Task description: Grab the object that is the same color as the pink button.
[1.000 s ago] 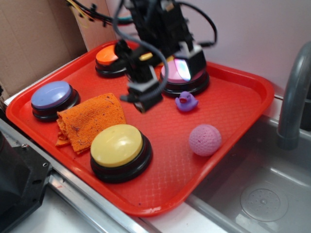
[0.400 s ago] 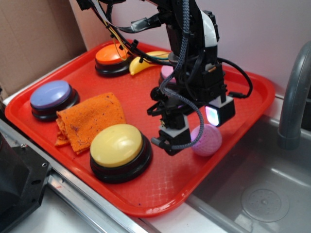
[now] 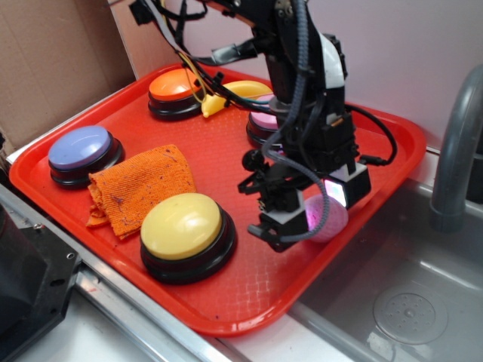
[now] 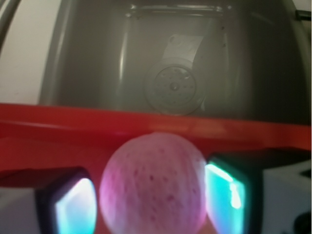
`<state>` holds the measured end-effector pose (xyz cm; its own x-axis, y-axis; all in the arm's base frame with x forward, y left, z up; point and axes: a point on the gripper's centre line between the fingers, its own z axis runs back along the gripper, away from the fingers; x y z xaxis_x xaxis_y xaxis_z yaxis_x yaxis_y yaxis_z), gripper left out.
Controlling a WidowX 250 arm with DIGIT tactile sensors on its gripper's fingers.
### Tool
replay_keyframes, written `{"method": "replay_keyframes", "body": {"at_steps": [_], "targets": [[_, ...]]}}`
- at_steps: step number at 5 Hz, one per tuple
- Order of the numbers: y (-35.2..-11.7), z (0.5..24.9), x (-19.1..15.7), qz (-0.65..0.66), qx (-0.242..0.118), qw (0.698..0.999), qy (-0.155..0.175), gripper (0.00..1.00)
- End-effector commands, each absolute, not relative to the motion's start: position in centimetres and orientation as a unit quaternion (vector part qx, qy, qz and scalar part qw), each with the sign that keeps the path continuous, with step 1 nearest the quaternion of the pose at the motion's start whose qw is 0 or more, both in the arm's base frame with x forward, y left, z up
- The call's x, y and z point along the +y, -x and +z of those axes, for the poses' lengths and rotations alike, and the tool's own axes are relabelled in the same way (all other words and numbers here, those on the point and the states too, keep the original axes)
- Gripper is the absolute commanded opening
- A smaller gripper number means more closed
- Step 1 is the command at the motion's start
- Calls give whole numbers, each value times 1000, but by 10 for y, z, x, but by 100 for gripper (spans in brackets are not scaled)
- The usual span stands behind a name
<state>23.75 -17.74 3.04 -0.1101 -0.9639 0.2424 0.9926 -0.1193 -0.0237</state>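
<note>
My gripper (image 4: 151, 204) sits open astride the pink ball (image 4: 152, 187), low in the frame; I'd close next.

Soft, even light fills the exterior view, with faint glare on the red tray (image 3: 377, 143). The wrist view is dimmer and blurred; the finger pads (image 4: 73, 207) glow.

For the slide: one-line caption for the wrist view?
Tool straddles the pink ball on the red tray, fingers on either side, sink beyond.
</note>
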Motion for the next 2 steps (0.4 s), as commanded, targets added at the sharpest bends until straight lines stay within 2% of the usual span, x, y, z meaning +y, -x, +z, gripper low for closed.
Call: {"method": "replay_keyframes", "body": {"at_steps": [1,2], "targets": [[-210,38,-197,-746,-78,654,98,0],[-227,47,-183,-700,-74,704,91,0]]}}
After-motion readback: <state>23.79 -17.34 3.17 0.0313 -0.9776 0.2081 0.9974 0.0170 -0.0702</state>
